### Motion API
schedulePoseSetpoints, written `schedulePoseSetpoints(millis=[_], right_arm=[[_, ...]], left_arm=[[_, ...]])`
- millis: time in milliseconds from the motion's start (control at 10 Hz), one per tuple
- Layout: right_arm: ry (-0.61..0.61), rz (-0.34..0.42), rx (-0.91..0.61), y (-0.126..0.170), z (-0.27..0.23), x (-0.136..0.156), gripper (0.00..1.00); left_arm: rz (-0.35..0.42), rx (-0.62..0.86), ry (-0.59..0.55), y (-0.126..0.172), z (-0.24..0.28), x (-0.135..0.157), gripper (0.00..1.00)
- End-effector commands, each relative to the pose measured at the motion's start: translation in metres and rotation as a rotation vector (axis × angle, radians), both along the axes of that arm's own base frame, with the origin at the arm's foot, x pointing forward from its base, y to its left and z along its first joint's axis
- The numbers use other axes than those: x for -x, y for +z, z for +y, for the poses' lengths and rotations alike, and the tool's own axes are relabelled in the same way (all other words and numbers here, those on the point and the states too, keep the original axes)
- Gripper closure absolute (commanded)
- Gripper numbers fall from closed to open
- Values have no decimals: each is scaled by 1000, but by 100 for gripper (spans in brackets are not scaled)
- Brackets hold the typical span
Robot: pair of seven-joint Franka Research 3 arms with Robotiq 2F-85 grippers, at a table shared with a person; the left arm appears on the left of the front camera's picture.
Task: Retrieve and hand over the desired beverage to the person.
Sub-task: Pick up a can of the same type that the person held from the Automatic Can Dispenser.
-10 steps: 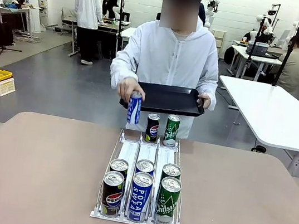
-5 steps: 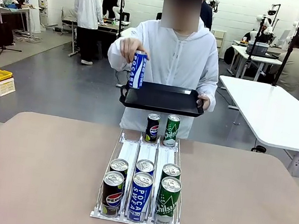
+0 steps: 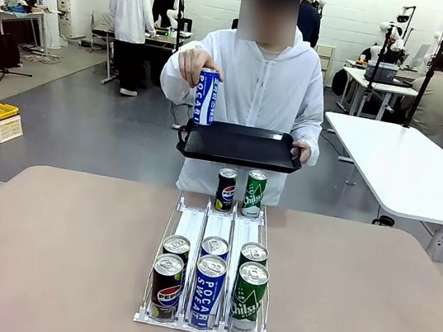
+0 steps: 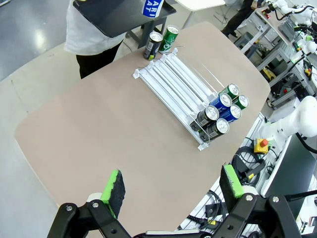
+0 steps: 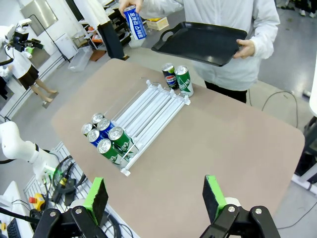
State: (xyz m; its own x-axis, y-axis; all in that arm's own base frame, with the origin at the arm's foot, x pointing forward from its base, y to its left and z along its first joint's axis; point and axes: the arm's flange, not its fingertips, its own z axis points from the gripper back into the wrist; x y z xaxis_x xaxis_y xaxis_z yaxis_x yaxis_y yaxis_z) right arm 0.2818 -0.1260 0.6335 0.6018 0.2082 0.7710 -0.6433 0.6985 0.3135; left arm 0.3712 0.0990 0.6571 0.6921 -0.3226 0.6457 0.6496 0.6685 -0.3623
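L claw & R claw: fingers standing wide apart, gripping nothing, both hovering above tabletop. Far ahead of both claws, beyond can rack, the person is holding blue can upright by its top, over end of black tray

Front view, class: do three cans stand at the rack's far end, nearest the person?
No, just two stand at the far end of the rack: a dark Pepsi can and a green can.
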Motion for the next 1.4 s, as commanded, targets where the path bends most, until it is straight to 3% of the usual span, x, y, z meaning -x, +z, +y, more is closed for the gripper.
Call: schedulePoseSetpoints(millis=[0,1300], right_arm=[[20,-16,-21,2,0,-3,0],[20,-16,-21,2,0,-3,0]], left_arm=[[-15,6,-20,0,2,0,0],[-15,6,-20,0,2,0,0]])
